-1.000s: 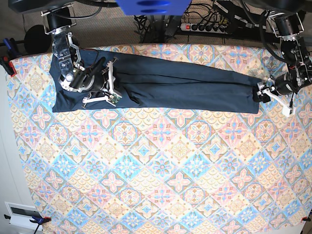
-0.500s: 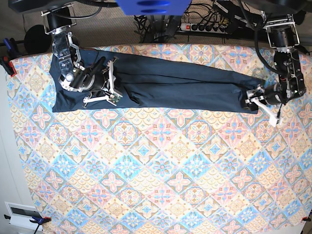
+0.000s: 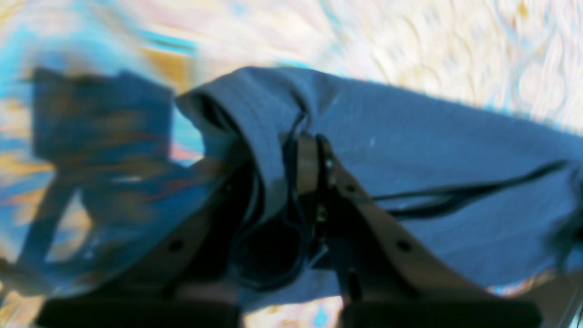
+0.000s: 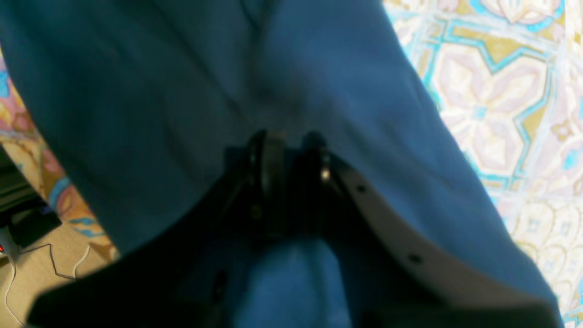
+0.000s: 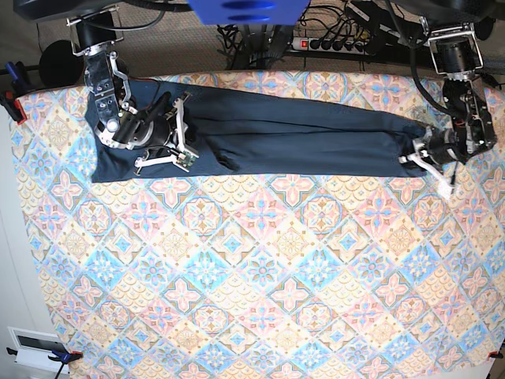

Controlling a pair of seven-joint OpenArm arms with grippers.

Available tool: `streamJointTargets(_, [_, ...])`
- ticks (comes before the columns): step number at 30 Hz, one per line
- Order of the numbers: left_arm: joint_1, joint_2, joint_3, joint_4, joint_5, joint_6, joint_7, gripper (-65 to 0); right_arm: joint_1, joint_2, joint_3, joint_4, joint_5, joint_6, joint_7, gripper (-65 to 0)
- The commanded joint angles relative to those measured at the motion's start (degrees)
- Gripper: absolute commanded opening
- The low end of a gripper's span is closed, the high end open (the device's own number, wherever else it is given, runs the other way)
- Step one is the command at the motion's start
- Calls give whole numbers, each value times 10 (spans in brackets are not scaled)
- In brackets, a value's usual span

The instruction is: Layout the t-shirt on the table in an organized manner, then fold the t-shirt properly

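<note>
Your left hand [image 5: 416, 155] pinched the t-shirt [image 5: 284, 130] edge on the surface [image 5: 260, 276]; your right hand [image 5: 180, 130] clamped its other end.

1. A power strip [image 5: 330, 43] lies on the tan floor [image 5: 181, 47] behind the patterned tabletop, amid tangled black cables [image 5: 260, 35].
2. Left of the power strip, a blue panel [image 5: 248, 10] sits at the top edge.
3. Far below and left of it, a white box [image 5: 35, 347] lies beside the pale wall [image 5: 6, 260].

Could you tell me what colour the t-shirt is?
Dark navy blue t-shirt; clearest in the base view.
</note>
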Motion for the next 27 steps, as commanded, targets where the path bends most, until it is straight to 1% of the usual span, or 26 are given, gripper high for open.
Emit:
streamJointTargets(1, [-8, -23, -31, 8, -1, 1, -12, -650, 6, 6, 10, 14, 5, 0, 9, -572])
streamJointTargets(3, [-8, -36, -64, 8, -1, 1, -12, -650, 5, 6, 25, 23, 5, 0, 10, -572])
streamJointTargets(5, [-8, -51, -84, 8, -1, 1, -12, -650, 4, 6, 35, 33, 16, 0, 10, -572])
streamJointTargets(8, [-8, -80, -85, 11, -1, 1, -12, -650, 4, 6, 64, 39, 66, 0, 10, -572])
streamJointTargets(11, [-4, -87, -85, 32, -3, 1, -7, -650, 3, 7, 104, 38, 106, 0, 6, -570])
streamJointTargets(12, [0, -86, -81, 54, -4, 1, -5, -650, 3, 7, 113, 38, 113, 0, 6, -570])
streamJointTargets(14, [33, -80, -81, 121, -4, 1, 7, -650, 2, 7, 125, 37, 115, 0, 6, -569])
streamJointTargets(15, [51, -65, -81, 162, -5, 1, 12, -650, 2, 8, 128, 36, 114, 0, 5, -569])
streamJointTargets(17, [71, -29, -81, 238, -4, 1, 24, -650, 2, 24, 127, 35, 115, 0, 8, -570])
streamJointTargets(20, [88, 26, -82, 312, -2, 2, 59, -650, 2, 35, 129, 37, 115, 0, 9, -571])
streamJointTargets(22, [86, 58, -82, 323, -2, 2, 77, -650, 2, 38, 129, 38, 115, 0, 9, -571])
streamJointTargets(27, [84, 120, -82, 324, -4, 2, 79, -650, 0, 39, 129, 39, 115, 0, 9, -571])
